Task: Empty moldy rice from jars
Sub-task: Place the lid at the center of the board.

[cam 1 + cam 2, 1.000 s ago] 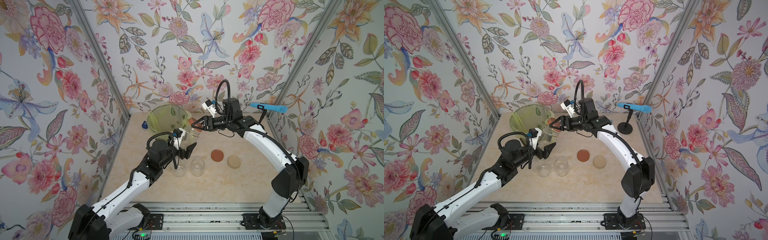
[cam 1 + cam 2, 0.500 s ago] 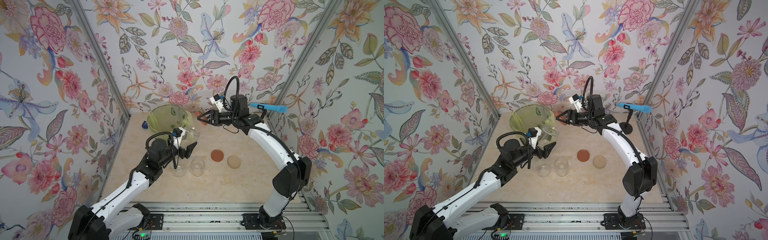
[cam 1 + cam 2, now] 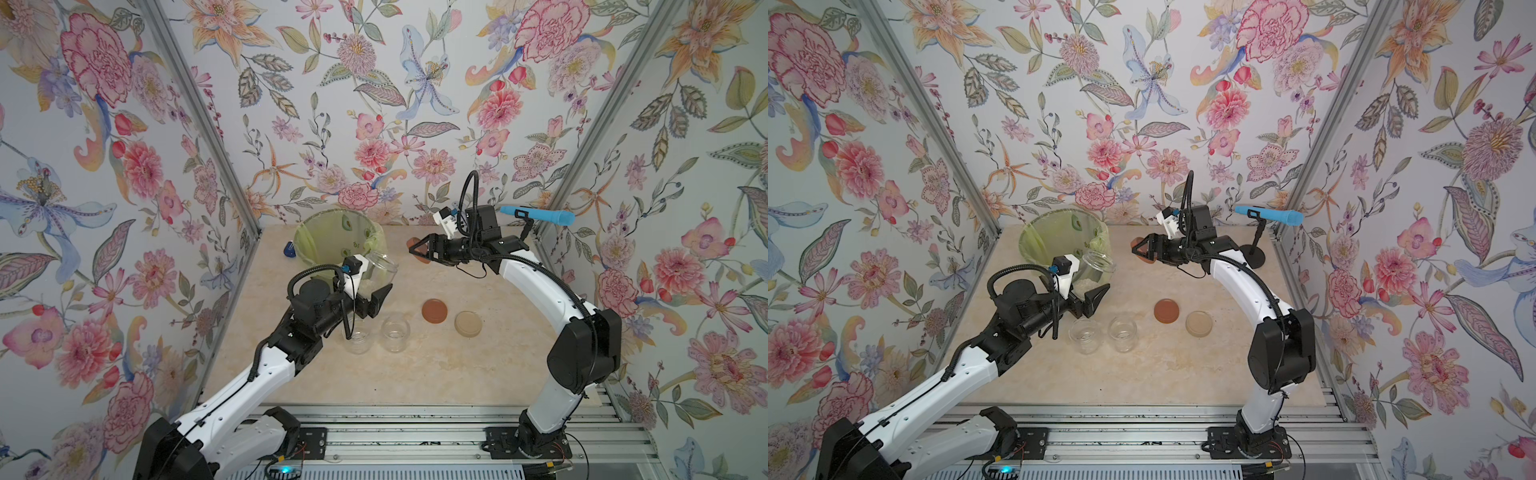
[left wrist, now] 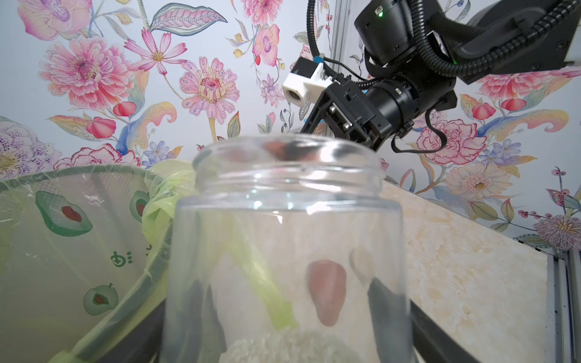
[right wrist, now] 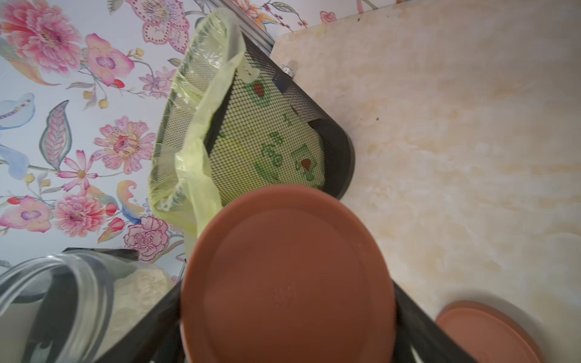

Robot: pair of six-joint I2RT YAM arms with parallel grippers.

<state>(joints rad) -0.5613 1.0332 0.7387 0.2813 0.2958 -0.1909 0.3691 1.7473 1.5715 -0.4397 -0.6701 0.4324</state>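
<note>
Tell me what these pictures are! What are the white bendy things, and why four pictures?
The white bendy things are two robot arms, each ending in a pincer called a gripper. Two pictures look down from above; two come from cameras on the arms' wrists. The left gripper holds an open clear glass jar with pale rice inside. The right gripper is shut on a round reddish-brown lid. On the beige stone-look table stand two empty clear glass jars, another reddish-brown lid, a beige lid and a black mesh bin with a yellow-green liner.
</note>
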